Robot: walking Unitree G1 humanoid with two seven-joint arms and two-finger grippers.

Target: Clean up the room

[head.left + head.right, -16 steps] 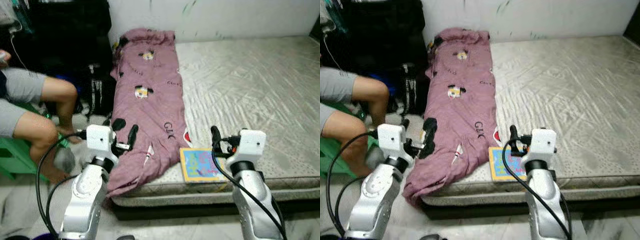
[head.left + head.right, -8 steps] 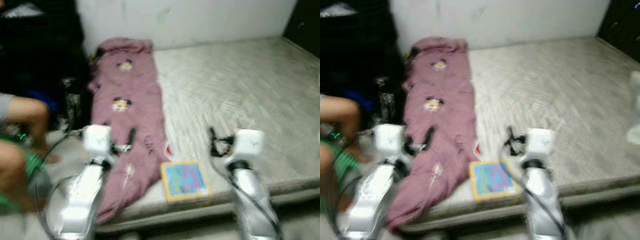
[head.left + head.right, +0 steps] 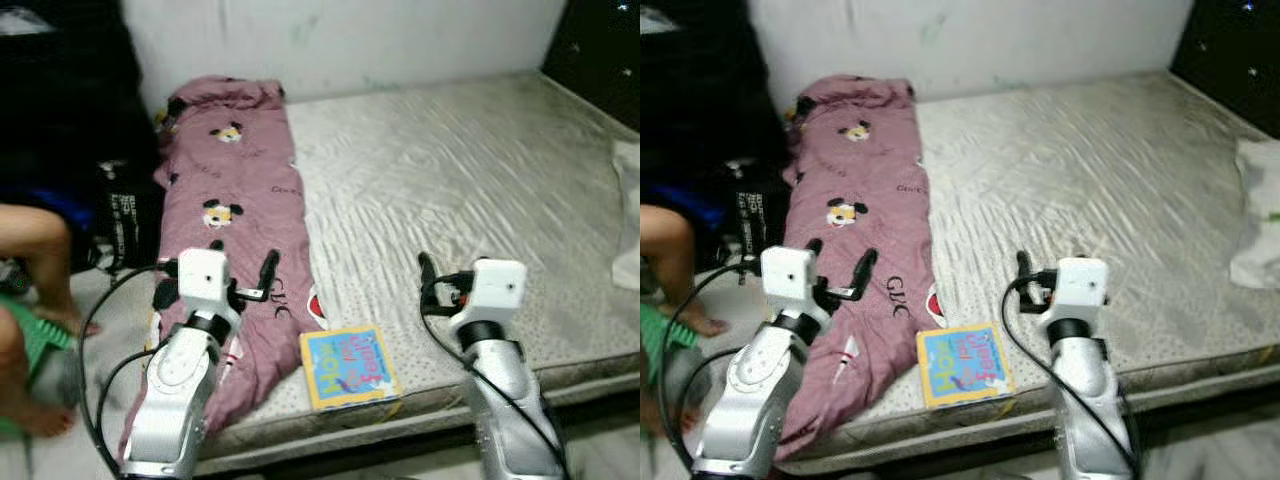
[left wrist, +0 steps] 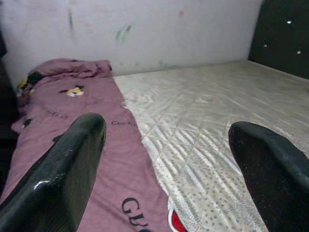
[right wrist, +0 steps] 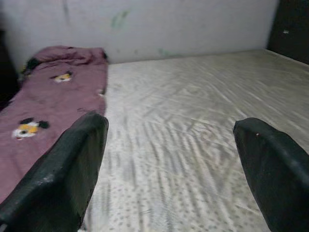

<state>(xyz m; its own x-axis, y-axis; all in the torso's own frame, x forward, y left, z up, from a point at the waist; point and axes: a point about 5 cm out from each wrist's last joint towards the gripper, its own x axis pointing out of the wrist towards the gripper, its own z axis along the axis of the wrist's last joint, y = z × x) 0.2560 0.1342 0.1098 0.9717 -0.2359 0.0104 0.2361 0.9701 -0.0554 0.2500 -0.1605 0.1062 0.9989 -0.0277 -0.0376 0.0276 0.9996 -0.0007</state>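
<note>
A person's bare leg [image 3: 35,240] sits off the mattress's left edge; along that edge the mauve cartoon-print blanket [image 3: 235,200] lies in a long rumpled strip, its near end drooping over the front-left corner, and the left gripper [image 3: 215,275] hangs above it with fingers spread wide, empty. A bright children's book [image 3: 350,368] lies flat at the front edge of the mattress [image 3: 460,180], between the arms, probably the easiest first pick: approach from above and pinch its overhanging side. The right gripper [image 3: 428,285] hovers likewise splayed and empty, with a pale cloth [image 3: 628,210] at the right edge.
</note>
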